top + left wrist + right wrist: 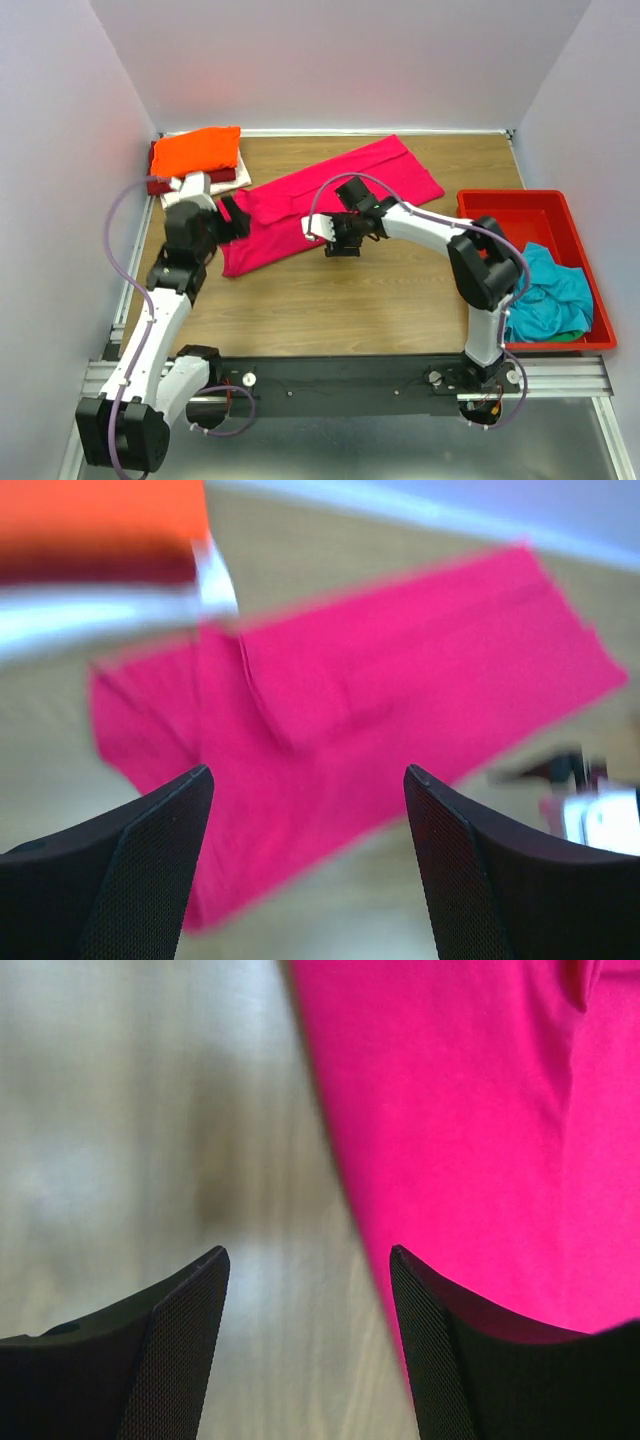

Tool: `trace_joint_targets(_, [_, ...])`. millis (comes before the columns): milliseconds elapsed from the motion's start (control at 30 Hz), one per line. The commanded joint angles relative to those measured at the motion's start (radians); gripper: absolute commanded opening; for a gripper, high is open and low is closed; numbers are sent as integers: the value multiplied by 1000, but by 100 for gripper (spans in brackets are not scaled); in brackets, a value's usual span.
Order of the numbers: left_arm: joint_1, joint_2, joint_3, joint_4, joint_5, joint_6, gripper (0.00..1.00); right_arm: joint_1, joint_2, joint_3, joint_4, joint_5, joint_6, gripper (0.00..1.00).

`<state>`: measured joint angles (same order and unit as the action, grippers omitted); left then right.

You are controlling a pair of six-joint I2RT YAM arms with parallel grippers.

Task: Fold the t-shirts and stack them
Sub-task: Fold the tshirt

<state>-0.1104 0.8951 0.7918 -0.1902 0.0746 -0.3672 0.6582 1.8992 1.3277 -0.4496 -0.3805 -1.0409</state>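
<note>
A bright pink-red t-shirt lies folded into a long strip, running diagonally across the table. My left gripper hovers open over its left end. In the left wrist view the gripper has nothing between its jaws, and the pink cloth lies below and beyond it. My right gripper stands open at the strip's near edge. Its jaws straddle bare wood, and the shirt's edge runs beside the right finger. An orange shirt tops a folded stack at the back left.
A red plastic tray stands at the right edge and holds crumpled teal cloth, with a bit of green showing under it. Dark red and cream layers show under the orange shirt. White walls enclose the wooden table.
</note>
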Motion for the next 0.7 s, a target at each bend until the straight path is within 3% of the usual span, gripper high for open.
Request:
trace_joint_targets(0, [5, -88, -205, -2, 111, -238, 82, 21, 93, 100, 84, 238, -15, 72])
trace_joint_targets(267, [5, -113, -348, -32, 18, -530, 78, 34, 230, 156, 109, 359, 2, 66])
trace_joint_targets(433, [5, -19, -376, 35, -38, -598, 78, 34, 238, 140, 114, 351, 10, 51])
trace_joint_targets(667, [8, 136, -367, 86, -96, -604, 68, 34, 224, 96, 112, 336, 31, 34])
